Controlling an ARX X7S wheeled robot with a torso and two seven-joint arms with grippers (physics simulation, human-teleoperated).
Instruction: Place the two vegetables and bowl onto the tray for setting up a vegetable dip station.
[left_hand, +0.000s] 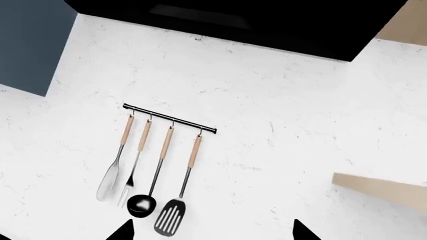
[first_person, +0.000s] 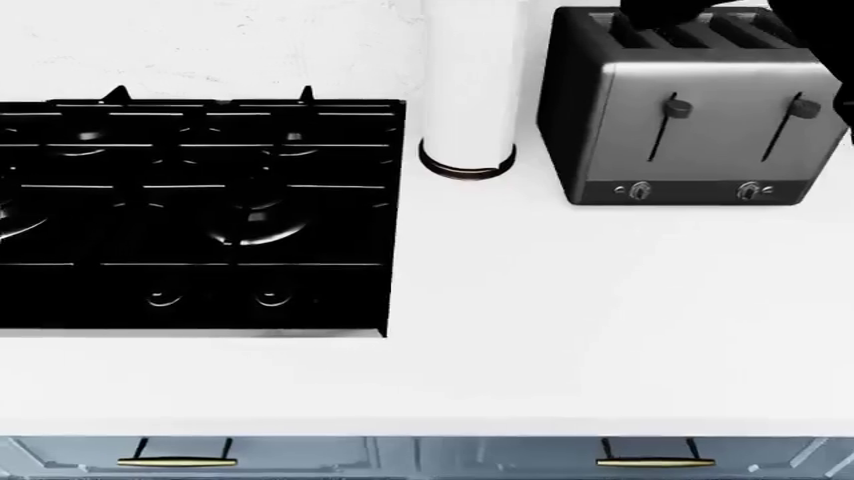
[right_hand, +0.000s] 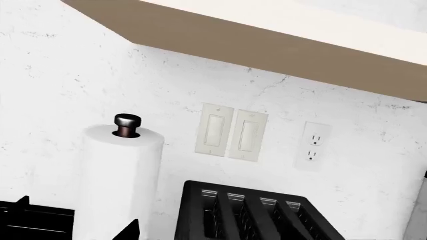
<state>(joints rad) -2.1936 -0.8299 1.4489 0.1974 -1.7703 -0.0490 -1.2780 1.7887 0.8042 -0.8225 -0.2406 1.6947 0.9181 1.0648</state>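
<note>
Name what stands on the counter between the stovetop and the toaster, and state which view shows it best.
A paper towel roll on a dark round base stands between the stovetop and the toaster. The head view shows it best; the right wrist view also shows the roll beside the toaster.

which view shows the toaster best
The head view: the toaster shows nearly whole, with both levers, front knobs and slots, standing on the counter beside the paper towel roll. The right wrist view shows only its slotted top, cut off at the picture's edge. The left wrist view shows none of it.

Paper towel roll (right_hand: 120, 185) beside toaster (right_hand: 257, 215), not touching.
</note>
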